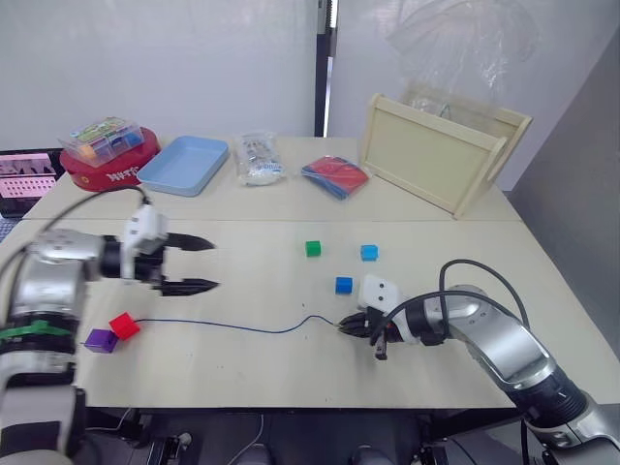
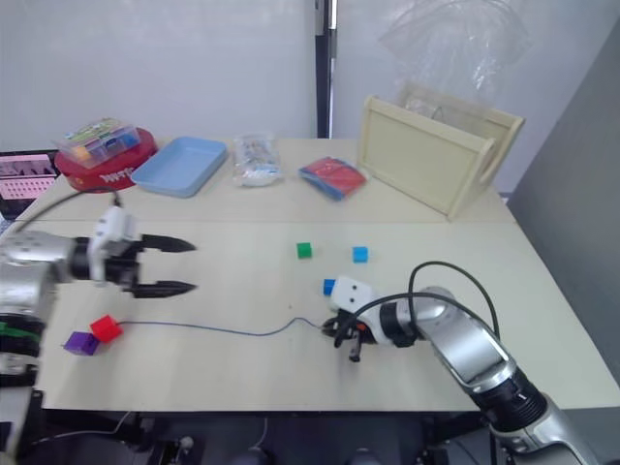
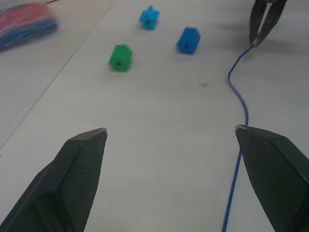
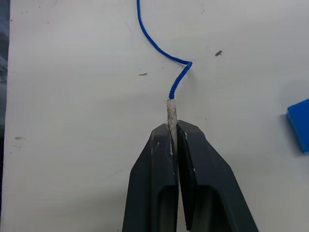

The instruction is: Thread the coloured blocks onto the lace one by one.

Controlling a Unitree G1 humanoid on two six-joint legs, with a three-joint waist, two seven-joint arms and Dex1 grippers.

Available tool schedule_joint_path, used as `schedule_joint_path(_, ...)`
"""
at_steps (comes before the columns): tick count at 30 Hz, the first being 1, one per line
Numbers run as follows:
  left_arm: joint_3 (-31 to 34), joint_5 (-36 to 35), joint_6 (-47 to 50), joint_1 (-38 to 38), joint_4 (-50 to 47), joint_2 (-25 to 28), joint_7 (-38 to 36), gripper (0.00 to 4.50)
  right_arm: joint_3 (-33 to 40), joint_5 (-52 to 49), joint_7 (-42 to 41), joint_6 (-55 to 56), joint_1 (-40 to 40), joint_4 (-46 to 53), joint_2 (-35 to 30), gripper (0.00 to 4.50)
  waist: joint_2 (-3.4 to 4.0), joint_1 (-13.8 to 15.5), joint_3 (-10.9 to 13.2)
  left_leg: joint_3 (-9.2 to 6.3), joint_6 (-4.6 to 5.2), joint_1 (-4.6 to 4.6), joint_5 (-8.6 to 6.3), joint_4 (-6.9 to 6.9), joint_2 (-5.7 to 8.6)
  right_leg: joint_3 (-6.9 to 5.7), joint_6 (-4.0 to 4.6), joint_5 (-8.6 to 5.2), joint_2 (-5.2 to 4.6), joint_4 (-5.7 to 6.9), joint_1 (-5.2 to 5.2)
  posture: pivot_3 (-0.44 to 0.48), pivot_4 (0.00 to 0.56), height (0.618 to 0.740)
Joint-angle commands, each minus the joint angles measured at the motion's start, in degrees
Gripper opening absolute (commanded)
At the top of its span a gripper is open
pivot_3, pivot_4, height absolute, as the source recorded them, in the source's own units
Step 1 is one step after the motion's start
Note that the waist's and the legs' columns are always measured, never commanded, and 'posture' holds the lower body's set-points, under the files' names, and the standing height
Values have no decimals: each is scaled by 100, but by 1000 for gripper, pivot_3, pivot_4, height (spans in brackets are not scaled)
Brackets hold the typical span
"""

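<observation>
Pale counter (image 1: 291,368) with a blue lace (image 1: 232,327) lying across it.
The right gripper (image 4: 173,133) is clenched on the lace's pale tip; the left gripper (image 1: 201,263) hangs released above the counter. Red block (image 1: 123,325) and purple block (image 1: 100,340) sit at the lace's far end; green block (image 1: 313,249), light blue block (image 1: 369,253) and darker blue block (image 1: 344,285) lie loose.

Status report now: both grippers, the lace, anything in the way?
Right gripper shut on lace tip. Left gripper open, empty, above table. Green cube and two blue cubes unthreaded. Nothing in the way.
</observation>
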State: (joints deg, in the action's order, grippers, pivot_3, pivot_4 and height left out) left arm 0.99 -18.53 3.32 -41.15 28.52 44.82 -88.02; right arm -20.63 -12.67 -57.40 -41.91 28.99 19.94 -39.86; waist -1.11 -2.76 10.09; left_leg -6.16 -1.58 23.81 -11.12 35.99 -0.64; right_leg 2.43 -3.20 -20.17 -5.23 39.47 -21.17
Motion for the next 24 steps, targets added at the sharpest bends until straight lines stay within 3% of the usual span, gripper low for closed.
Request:
schedule_joint_path(1, -226, -163, 158, -42, -681, -500, 181, 4467, 87, -127, -86, -114, 107, 267, -71, 0, -2, -21, 1, 0, 0, 1, 0, 1, -1, 0, 0, 0, 2, 1, -1, 0, 150, 740)
schedule_joint_path(5, -888, 91, -152, 57, -832, -1522, 266, 4467, 121, -170, -232, -263, 140, 351, -291, 0, -1, 3, 0, 0, 0, 0, 0, 6, 5, 1, 1, 1, -4, 4, 1, 0, 150, 740)
schedule_joint_path(10, -1311, 660, -935, 131, -52, -2039, 535, 4467, 87, -106, -179, -264, 120, 301, -372, 0, -1, -76, 0, 0, 1, 1, 0, 12, 5, 3, 2, 1, 1, 6, 1, 0, 150, 740)
schedule_joint_path(17, -1552, 698, -878, 377, -249, -2575, 607, 4467, -48, 17, -155, -206, 13, 250, -509, 0, -1, -38, 0, -1, 1, 12, 0, 25, 18, 4, 2, 1, -12, 4, 2, 0, 150, 740)
schedule_joint_path(24, -1724, 813, -652, 487, -382, -2642, 683, 2328, -135, 67, -165, -191, 51, 203, -442, 0, -1, -36, 0, -2, 1, 12, 0, 29, 19, 4, 2, 1, -12, 6, 3, 0, 150, 740)
